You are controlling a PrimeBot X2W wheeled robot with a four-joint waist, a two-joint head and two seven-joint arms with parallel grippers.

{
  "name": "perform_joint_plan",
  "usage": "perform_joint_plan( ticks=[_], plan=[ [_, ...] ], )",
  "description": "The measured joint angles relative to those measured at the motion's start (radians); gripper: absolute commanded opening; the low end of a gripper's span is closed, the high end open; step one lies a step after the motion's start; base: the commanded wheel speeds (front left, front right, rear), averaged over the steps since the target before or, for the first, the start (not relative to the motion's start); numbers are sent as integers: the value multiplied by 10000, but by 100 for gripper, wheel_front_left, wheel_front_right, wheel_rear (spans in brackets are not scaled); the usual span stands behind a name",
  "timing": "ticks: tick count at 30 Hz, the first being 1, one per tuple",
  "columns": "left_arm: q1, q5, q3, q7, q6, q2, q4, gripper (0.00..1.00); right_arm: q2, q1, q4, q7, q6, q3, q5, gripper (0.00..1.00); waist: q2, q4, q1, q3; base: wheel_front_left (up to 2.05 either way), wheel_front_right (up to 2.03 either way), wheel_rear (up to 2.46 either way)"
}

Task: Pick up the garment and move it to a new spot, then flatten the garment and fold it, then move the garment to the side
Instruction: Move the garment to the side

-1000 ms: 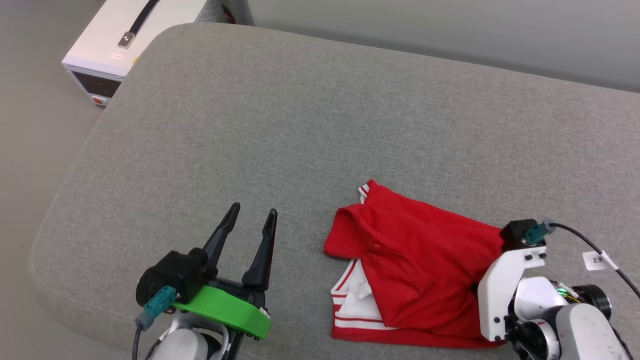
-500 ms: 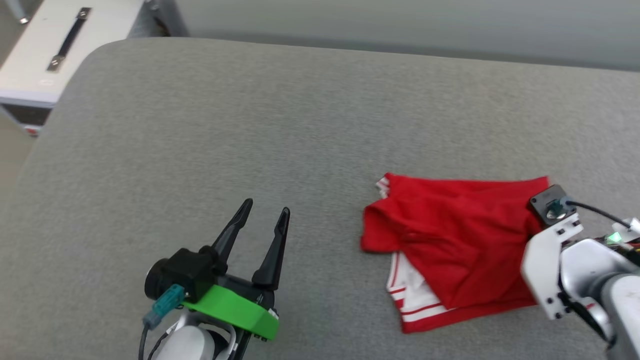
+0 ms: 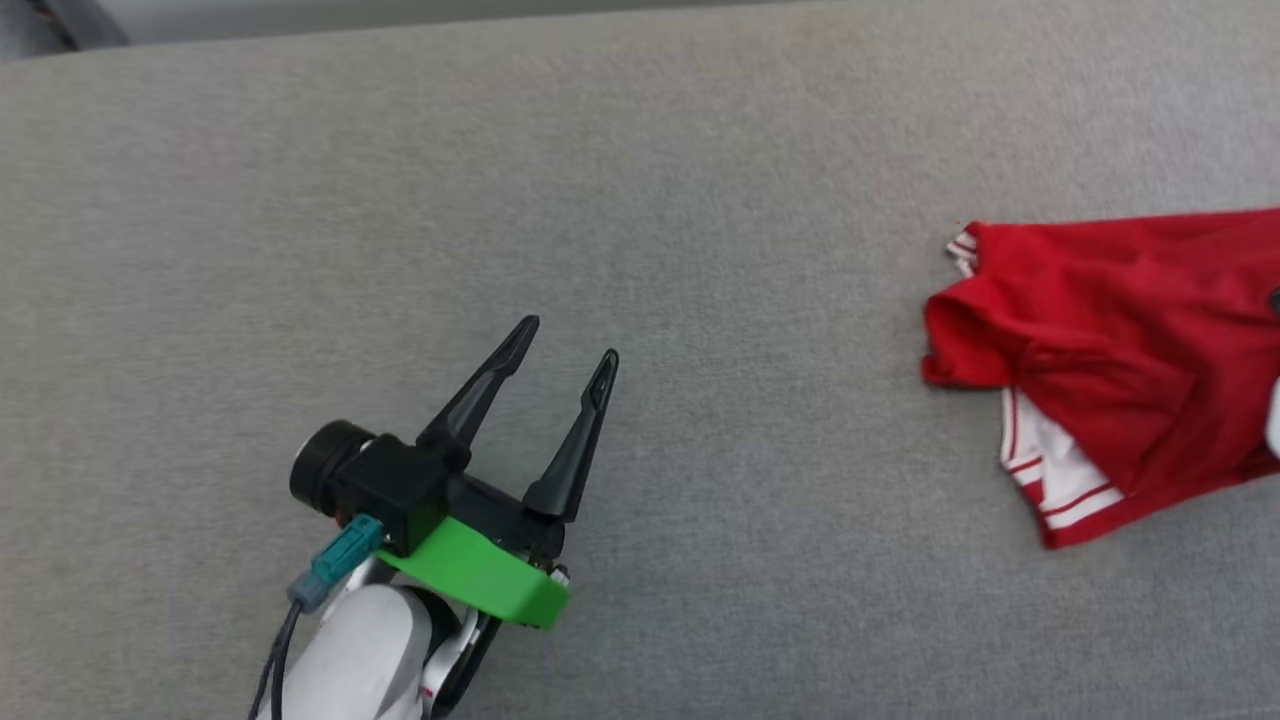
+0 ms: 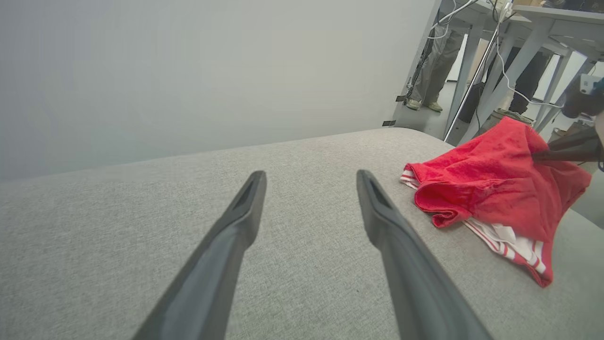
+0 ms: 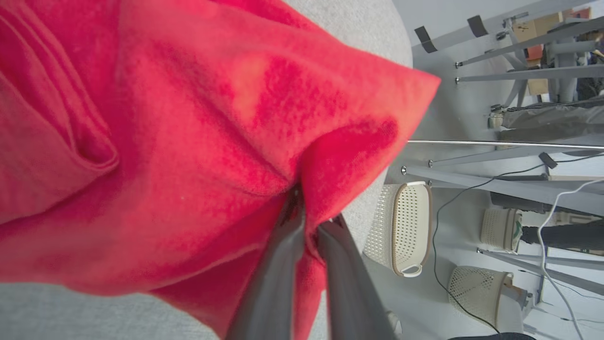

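The garment (image 3: 1120, 340) is a red shirt with white, red-striped trim, lying bunched on the grey cushion at the right edge of the head view. In the right wrist view my right gripper (image 5: 309, 212) is shut on a fold of its red fabric (image 5: 188, 141). The left wrist view shows that pinched corner of the garment (image 4: 495, 189) raised off the cushion, with the right gripper (image 4: 540, 153) at its top. My left gripper (image 3: 568, 340) hovers well to the garment's left, open with nothing between its fingers (image 4: 245, 208).
The grey cushion (image 3: 700, 200) stretches wide around my left gripper, and its far edge meets a pale wall. Beyond the right end stand white perforated baskets (image 5: 406, 226), grey desk legs with cables (image 4: 476, 71) and a person's legs (image 4: 427, 61).
The head camera has swung, shifting the whole picture. The garment now lies farther to the right of my left gripper, drawn along by the right gripper. The left gripper stays open.
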State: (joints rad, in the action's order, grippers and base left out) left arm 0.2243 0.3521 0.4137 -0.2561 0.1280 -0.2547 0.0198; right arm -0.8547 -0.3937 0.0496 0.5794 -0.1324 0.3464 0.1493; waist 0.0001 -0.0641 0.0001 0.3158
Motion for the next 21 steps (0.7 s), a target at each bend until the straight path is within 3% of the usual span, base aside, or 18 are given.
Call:
perform_joint_plan(
  ticks=[12, 21],
  plan=[
    [698, -184, 604, 0, 0, -669, 821, 100, -121, -1251, 2347, -1900, -2, -1290, -1166, 0, 0, -1091, 0, 1753, 0, 0, 0],
    [943, -184, 686, 0, 0, -746, 999, 100, 29, -1700, 3461, -2665, -2, -2719, -1825, 0, 0, -1276, 1, 2520, 0, 0, 0]
  ],
)
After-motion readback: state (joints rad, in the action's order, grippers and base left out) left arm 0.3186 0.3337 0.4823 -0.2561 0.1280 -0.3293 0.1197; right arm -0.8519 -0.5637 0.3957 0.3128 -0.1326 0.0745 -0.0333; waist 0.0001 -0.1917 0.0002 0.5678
